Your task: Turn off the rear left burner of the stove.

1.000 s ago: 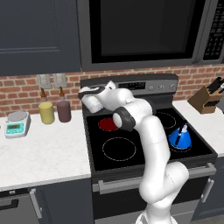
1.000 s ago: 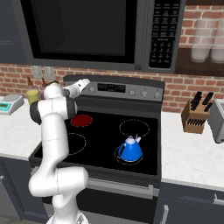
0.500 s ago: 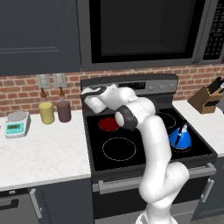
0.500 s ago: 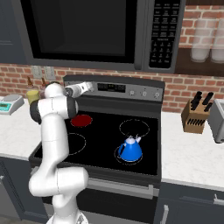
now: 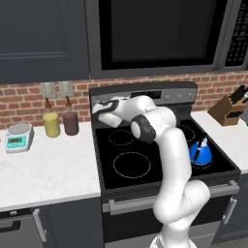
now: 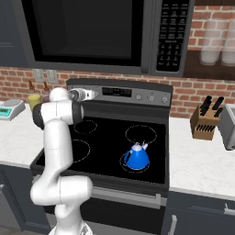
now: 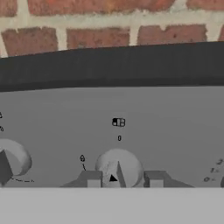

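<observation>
From the left base view, the rear left burner (image 5: 121, 137) on the stove (image 5: 213, 162) showed dark inside its thin white ring, so the turning step looked about done. The white arm reached up and over the glass, its wrist bent left, with the gripper (image 5: 98, 108) pressed in at the left end of the grey control panel (image 5: 167, 97). A blue kettle (image 5: 199, 151) sat on the front right zone.

From the right base view, the forearm ran level toward the panel, the hand right up against it, and the burner ring read dark here too.

From the hand view, the two dark fingertips (image 7: 91, 178) stood either side of a small grey knob (image 7: 118, 169), close in and nearly shut around it; whether they gripped it or had just let go, I couldn't tell. Next, I'd judge, the fingers needed to part and the hand to draw straight back off the panel.
</observation>
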